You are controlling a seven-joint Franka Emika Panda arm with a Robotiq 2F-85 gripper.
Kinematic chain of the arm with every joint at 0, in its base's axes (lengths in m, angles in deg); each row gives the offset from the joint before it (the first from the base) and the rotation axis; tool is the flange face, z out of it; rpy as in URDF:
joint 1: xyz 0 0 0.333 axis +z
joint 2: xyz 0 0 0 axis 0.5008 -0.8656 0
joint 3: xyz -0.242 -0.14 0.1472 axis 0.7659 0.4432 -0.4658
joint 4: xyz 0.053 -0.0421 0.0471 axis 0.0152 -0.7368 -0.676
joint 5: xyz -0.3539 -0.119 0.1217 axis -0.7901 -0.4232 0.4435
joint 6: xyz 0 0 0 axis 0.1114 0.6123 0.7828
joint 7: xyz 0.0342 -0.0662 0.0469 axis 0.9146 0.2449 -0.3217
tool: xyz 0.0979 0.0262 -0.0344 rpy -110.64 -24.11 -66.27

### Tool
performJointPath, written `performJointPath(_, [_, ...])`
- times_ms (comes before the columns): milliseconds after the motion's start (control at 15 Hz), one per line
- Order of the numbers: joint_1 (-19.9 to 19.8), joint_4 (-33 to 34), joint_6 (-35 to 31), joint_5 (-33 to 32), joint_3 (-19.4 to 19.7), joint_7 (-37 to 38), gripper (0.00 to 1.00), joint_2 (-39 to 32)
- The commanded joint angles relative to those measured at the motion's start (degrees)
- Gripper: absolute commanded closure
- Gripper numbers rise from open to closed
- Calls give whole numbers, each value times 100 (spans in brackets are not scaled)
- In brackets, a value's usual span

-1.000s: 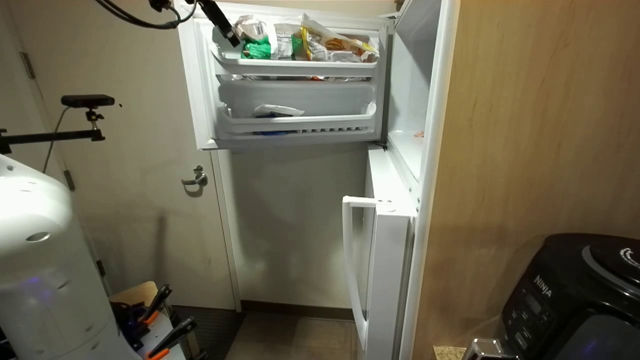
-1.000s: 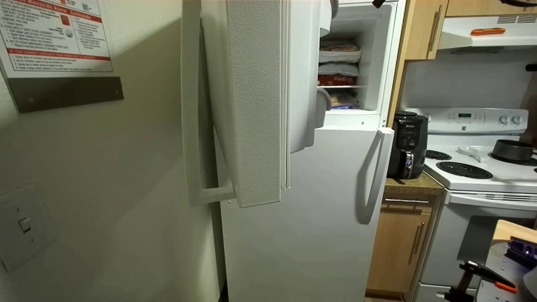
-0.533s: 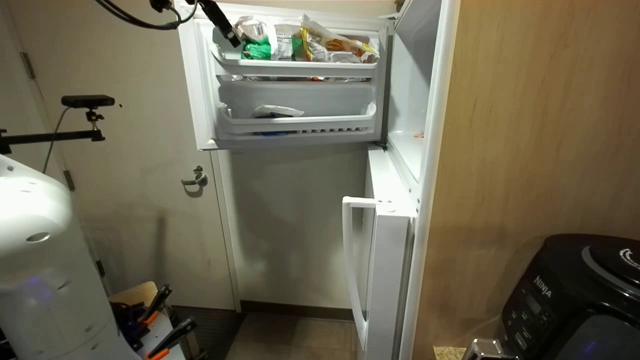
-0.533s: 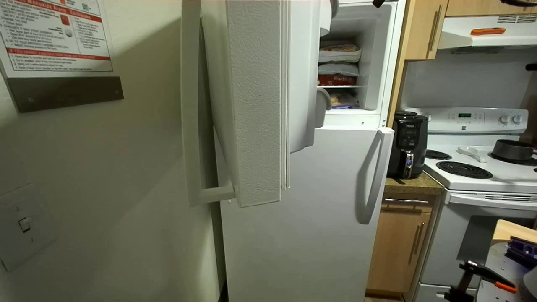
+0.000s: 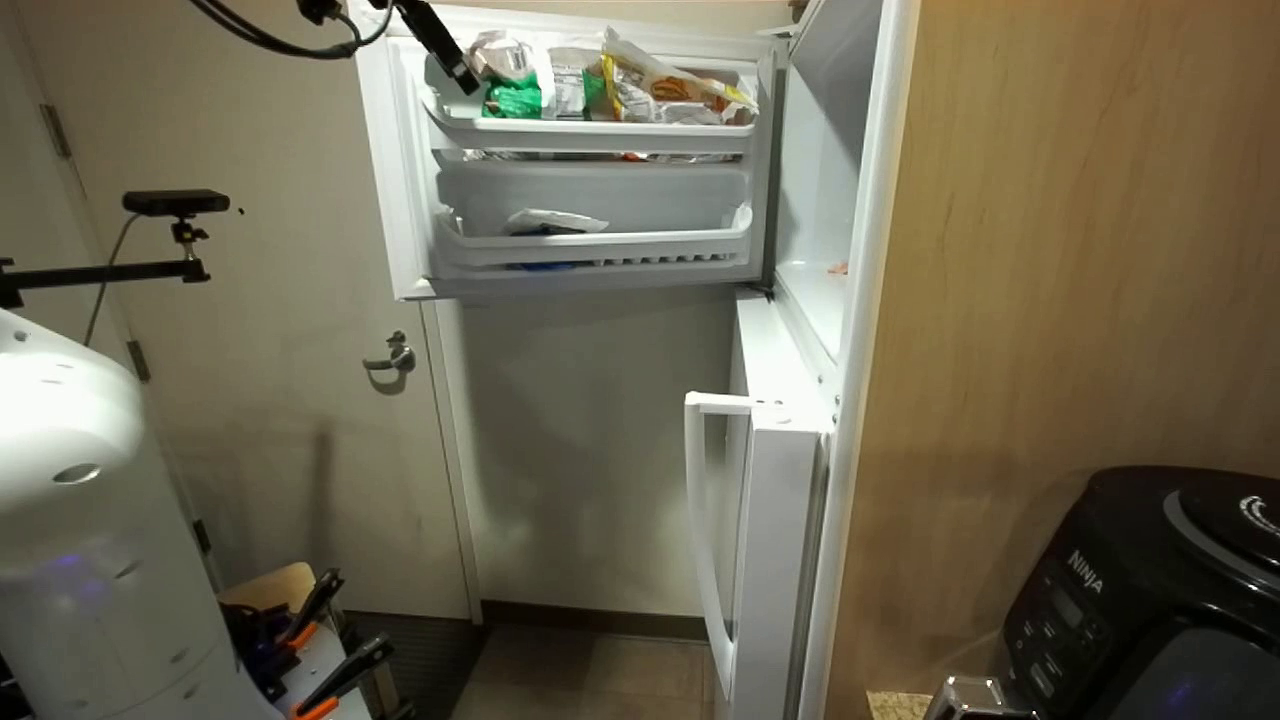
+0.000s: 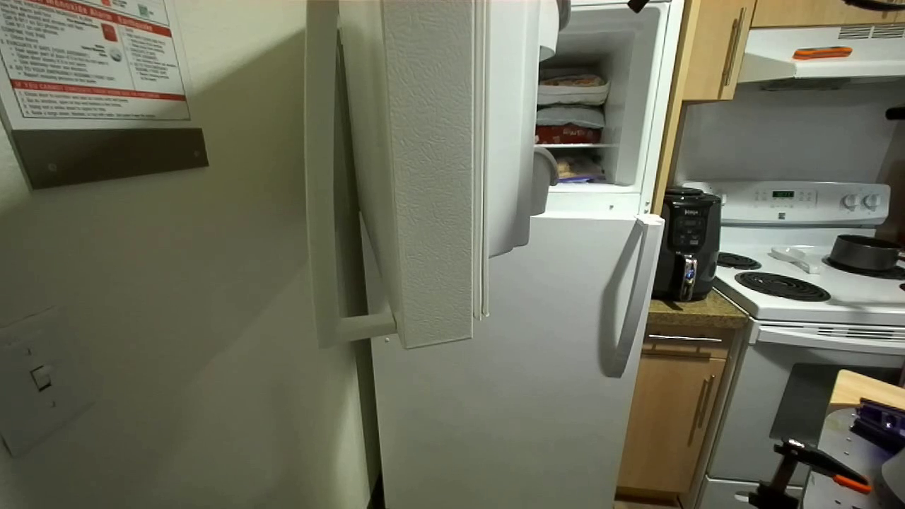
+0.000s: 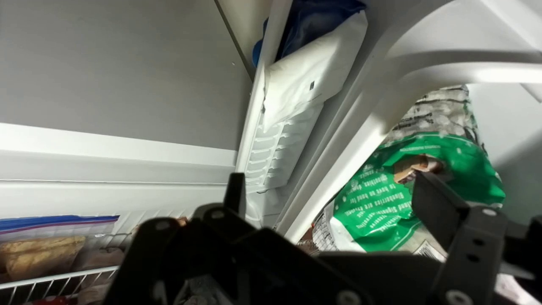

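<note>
In an exterior view I look past a nearby air fryer [image 5: 1080, 600] at the inside of the freezer door [image 5: 590, 190]; in an exterior view facing the fridge [image 6: 509, 396] front, that door looms close, edge-on. Both catch the air fryer. The wrist camera peers closely past the fingers [image 7: 440, 212] at the door's shelves [image 7: 338, 180].

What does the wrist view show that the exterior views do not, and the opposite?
Only the wrist view: both fingers of the open gripper together, legible print about blueberries on the green bag.

Only the exterior views: the black Ninja appliance, in both; the stove with a dark pot, in an exterior view.

Shared by the wrist view and an exterior view: the green bag in the upper door shelf, the white packet in the lower shelf, one gripper finger.
</note>
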Motion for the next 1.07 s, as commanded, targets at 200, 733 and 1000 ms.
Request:
performJointPath(200, [77,-35,-202,7,-74,75,0,-186])
performJointPath(733, [74,-80,-544,-28,-74,133,0,-470])
performJointPath(1000, [136,-143,-521,4,-46,107,0,-496])
